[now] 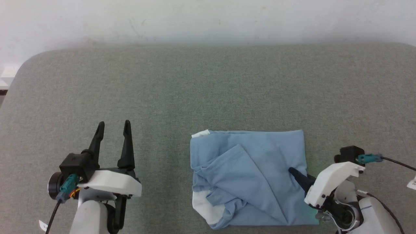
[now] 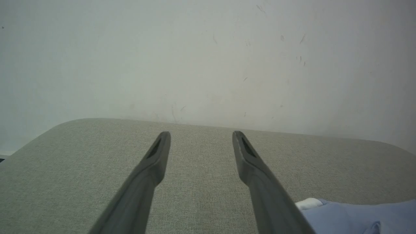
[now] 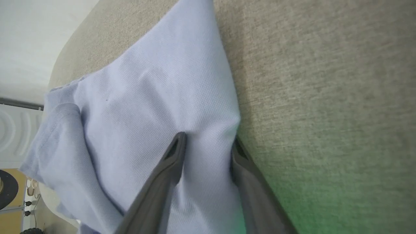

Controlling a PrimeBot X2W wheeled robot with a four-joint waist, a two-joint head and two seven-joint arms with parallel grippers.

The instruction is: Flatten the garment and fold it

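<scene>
The garment (image 1: pixel 250 175), a light blue shirt, lies folded into a rough rectangle on the grey table (image 1: pixel 208 81) at the front right, with a loose flap creased diagonally across its top. White trim (image 1: pixel 201 133) shows at its far left corner. My right gripper (image 1: pixel 292 170) reaches in from the right over its right edge. In the right wrist view the gripper (image 3: pixel 209 139) straddles that edge of the garment (image 3: pixel 146 97), one finger on top and one at the rim, still apart, with cloth bulging between them. My left gripper (image 1: pixel 113 125) stands open over bare table to the left.
A pale wall (image 1: pixel 208 19) runs behind the table's rounded far edge. In the left wrist view the left gripper (image 2: pixel 201 136) points at that wall, and a corner of the garment (image 2: pixel 357 214) shows at the lower right. A black cable (image 1: pixel 398 164) trails from the right wrist.
</scene>
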